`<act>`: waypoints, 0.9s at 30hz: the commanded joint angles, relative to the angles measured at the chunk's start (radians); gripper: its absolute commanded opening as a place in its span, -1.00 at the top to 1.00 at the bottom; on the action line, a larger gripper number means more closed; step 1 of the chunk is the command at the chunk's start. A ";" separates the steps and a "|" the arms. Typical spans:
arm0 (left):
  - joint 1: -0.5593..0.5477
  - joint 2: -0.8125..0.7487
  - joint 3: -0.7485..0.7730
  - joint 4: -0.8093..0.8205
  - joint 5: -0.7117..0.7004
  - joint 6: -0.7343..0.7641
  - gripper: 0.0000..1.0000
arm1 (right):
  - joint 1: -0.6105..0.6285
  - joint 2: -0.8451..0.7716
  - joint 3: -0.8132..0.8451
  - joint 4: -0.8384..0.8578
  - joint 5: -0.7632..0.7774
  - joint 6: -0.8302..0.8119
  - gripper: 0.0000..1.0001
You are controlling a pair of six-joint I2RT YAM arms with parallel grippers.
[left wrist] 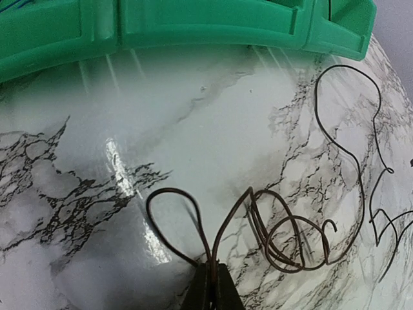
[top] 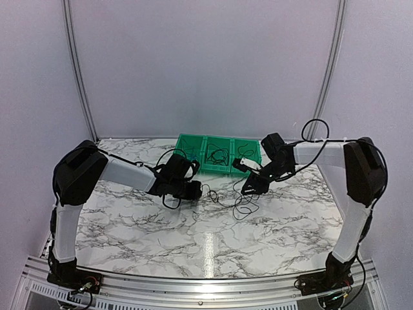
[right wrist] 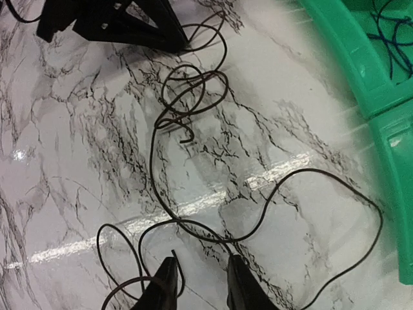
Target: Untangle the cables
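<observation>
Several cables (top: 240,201), marble table (top: 213,242), pale walls (top: 206,64)

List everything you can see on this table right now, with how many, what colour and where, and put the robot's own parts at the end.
Loose cables: at least two, dark, tangled on the table between the claws.
Cables in the tray: number unclear, black, inside the compartments.
Blue cable: one, blue, in a tray compartment.
Tray: one, green, three compartments, far middle of the table.
Table: one, white marble with grey veins, under everything.
Left arm: one, white and black, reaching in from the left.
Right arm: one, white and black, reaching in from the right.
Left claw: black, shut on a loose cable.
Right claw: black, open over a loose cable.
</observation>
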 commanded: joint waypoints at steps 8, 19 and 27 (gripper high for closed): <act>0.003 -0.066 -0.120 0.052 0.038 -0.021 1.00 | 0.039 0.205 0.209 -0.023 0.038 0.116 0.06; 0.004 -0.096 -0.160 0.067 0.039 -0.030 1.00 | 0.065 0.281 0.264 -0.039 0.196 0.172 0.06; 0.004 -0.109 -0.181 0.071 0.025 -0.036 1.00 | 0.148 0.291 0.224 -0.067 0.302 0.144 0.45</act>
